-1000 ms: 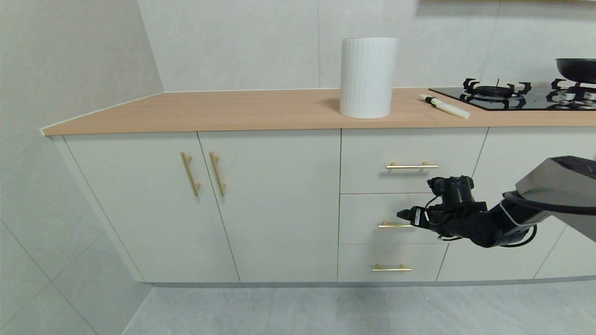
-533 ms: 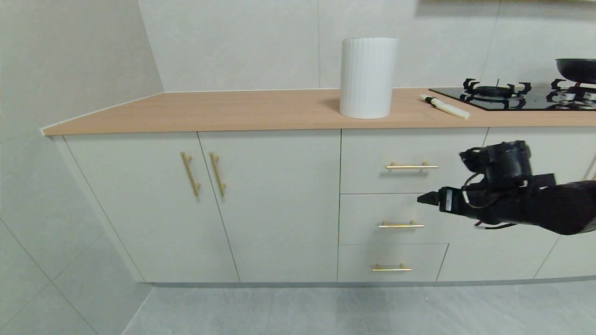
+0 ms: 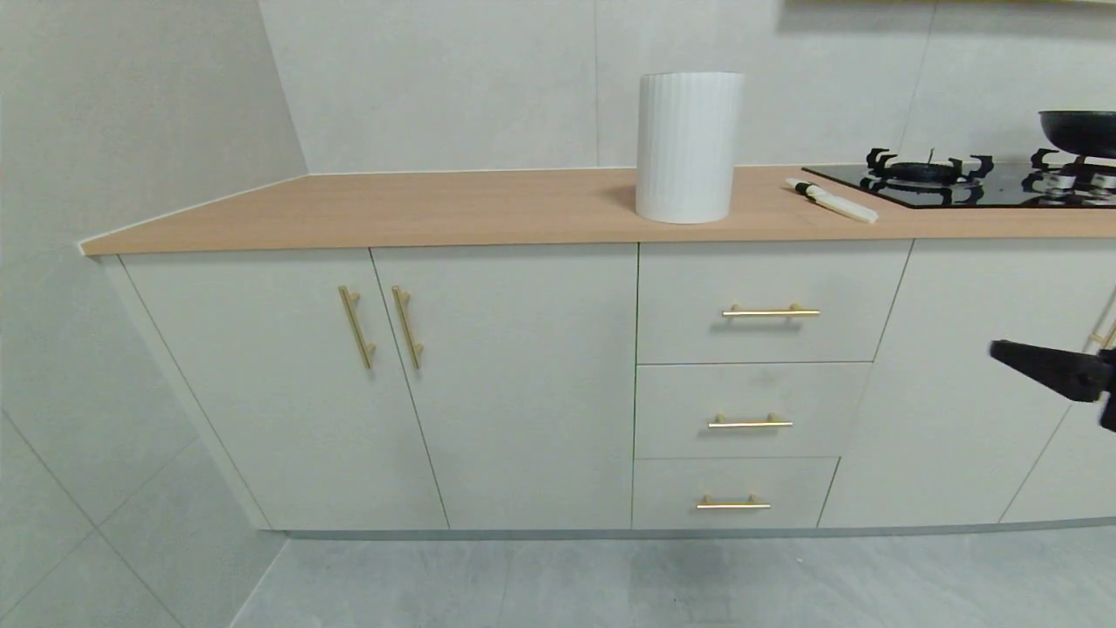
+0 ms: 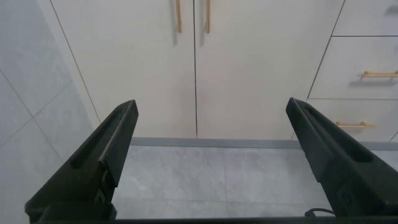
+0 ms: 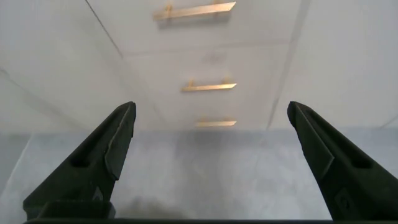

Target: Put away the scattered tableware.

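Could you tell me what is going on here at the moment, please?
Nothing is being handled right now. The right gripper is open and empty, off to the right of the drawer stack, whose three drawers are shut. The left gripper is also open and empty, facing the cabinet doors. A white utensil lies untouched on the countertop, between a ribbed white container and the gas hob.

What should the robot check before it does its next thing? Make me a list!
1. Is the right gripper open and empty: ok.
2. Is the left gripper open and empty: ok.
3. Is the white utensil lying free on the counter: ok.
4. Is the white holder standing upright: ok.
5. Is the right gripper up by the white utensil: not ok, it is below counter level, before the cabinets.
6. Is there room inside the white holder: cannot tell.
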Available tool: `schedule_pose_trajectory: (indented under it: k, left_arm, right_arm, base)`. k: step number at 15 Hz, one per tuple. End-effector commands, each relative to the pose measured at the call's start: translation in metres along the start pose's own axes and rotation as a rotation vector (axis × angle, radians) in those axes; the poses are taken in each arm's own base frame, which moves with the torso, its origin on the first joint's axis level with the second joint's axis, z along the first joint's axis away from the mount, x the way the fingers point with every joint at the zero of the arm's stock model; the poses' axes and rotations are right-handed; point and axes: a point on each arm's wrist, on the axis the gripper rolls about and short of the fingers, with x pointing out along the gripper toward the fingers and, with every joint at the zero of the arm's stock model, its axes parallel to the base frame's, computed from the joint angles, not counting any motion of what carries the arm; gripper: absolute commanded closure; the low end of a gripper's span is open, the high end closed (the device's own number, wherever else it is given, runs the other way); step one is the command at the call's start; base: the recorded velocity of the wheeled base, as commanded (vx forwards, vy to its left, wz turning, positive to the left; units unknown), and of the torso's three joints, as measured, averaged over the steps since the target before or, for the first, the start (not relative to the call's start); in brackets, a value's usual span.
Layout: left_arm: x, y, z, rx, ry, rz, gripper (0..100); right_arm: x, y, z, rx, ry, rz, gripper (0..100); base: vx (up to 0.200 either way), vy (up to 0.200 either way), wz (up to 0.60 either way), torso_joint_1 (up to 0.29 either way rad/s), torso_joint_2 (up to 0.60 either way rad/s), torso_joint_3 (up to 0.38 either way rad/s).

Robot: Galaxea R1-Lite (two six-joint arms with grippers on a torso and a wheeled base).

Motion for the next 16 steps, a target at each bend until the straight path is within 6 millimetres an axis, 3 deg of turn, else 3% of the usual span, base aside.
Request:
schedule_pose_trajectory:
  k: [1, 5, 9, 13, 16]
  left_arm:
    - [0.000, 0.000, 0.000, 0.000, 0.000, 0.000, 0]
    - [0.000, 0.000, 0.000, 0.000, 0.000, 0.000, 0]
    - [0.000, 0.000, 0.000, 0.000, 0.000, 0.000, 0]
    - [0.000, 0.000, 0.000, 0.000, 0.000, 0.000, 0]
    - [0.000, 0.000, 0.000, 0.000, 0.000, 0.000, 0]
  right_arm:
    - [-0.096, -0.021, -0.024, -0.056, -0.215, -0.062, 0]
    - [-0.156, -0.037, -0.061, -0.132, -0.269, -0.178, 0]
    - [-0.184, -0.038, -0.089, -0.152, -0.345, -0.314, 0]
    - [-0.186, -0.037, -0.119, -0.161, -0.379, -0.352, 0]
    - [-0.172, -0.036, -0.134, -0.135, -0.348, -0.245, 0]
  base:
    - [0.000, 0.000, 0.00, 0.000, 0.00, 0.000]
    - [0.000, 0.000, 0.00, 0.000, 0.00, 0.000]
    - [0.000, 0.000, 0.00, 0.000, 0.00, 0.000]
    - [0.000, 0.000, 0.00, 0.000, 0.00, 0.000]
    - [0.000, 0.000, 0.00, 0.000, 0.00, 0.000]
